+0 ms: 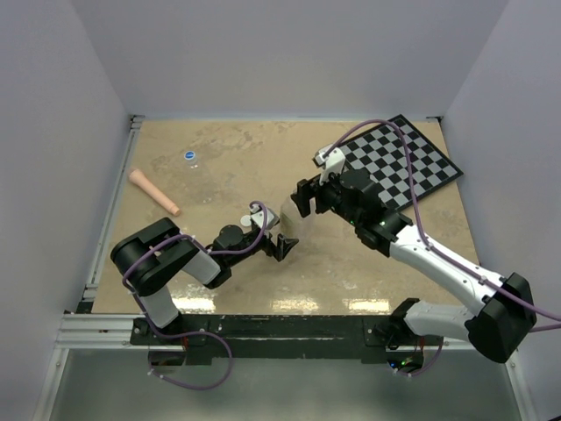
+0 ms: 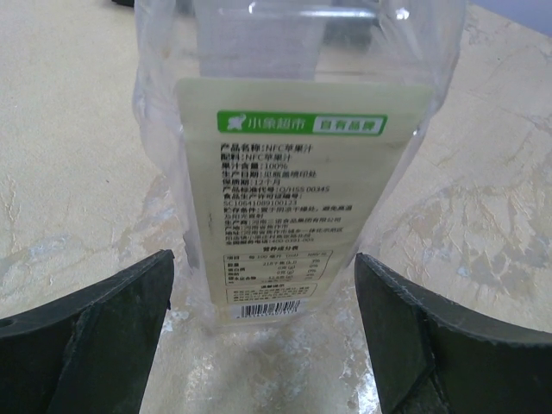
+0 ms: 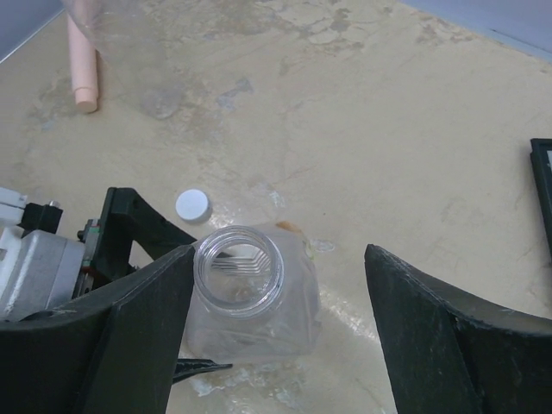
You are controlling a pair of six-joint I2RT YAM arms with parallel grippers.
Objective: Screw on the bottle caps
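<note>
The wide clear bottle [image 1: 288, 215] stands upright mid-table with its neck open [image 3: 239, 269]; its label faces the left wrist view [image 2: 293, 181]. My left gripper [image 1: 277, 231] is open, one jaw on each side of the bottle's base [image 2: 263, 259], not touching it. My right gripper [image 1: 303, 200] is open above the bottle's mouth [image 3: 280, 254], its left finger [image 3: 147, 319] close beside the neck. The white cap [image 3: 192, 205] lies on the table just left of the bottle. The blue cap [image 1: 189, 156] is at the far left, seemingly on the small clear bottle [image 3: 116, 43].
A pink stick [image 1: 155, 191] lies at the left, also in the right wrist view [image 3: 82, 60]. A black-and-white checkerboard [image 1: 403, 162] lies at the back right. White walls close in the table on three sides.
</note>
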